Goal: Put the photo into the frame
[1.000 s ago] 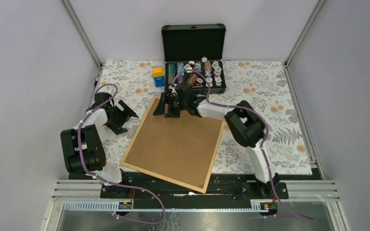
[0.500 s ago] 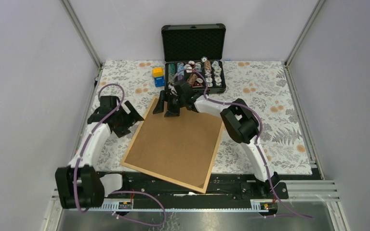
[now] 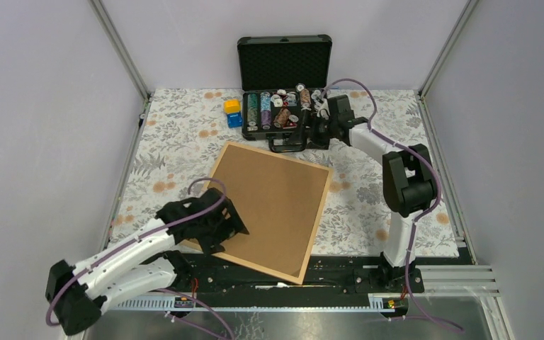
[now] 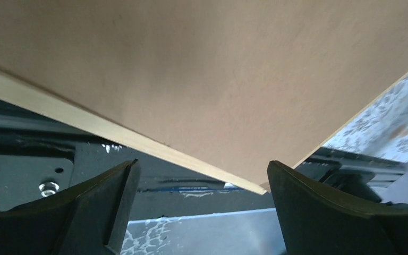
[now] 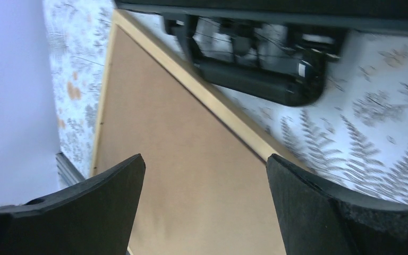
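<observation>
Lower left, the left hand [image 4: 202,172] hovers spread wide over a corner of the frame [image 3: 319,212]. The frame lies mid-tabletop [image 3: 411,142], brown backing [image 3: 269,205] up. The photo is out of sight, so progress is unclear. Upper right, the right hand [image 5: 204,164] gapes empty beside the black case [image 3: 283,64].

Soft, even overhead light in the top view, shadows faint. Beyond the right gripper [image 5: 204,162] the case handle [image 5: 255,82] and cloth [image 5: 382,117] smear with motion blur; its fingers [image 5: 85,212] are dark, unfocused. Above the left gripper [image 4: 202,164] the board [image 4: 218,69] is unevenly lit, the rail [image 4: 26,159] beside it brighter
</observation>
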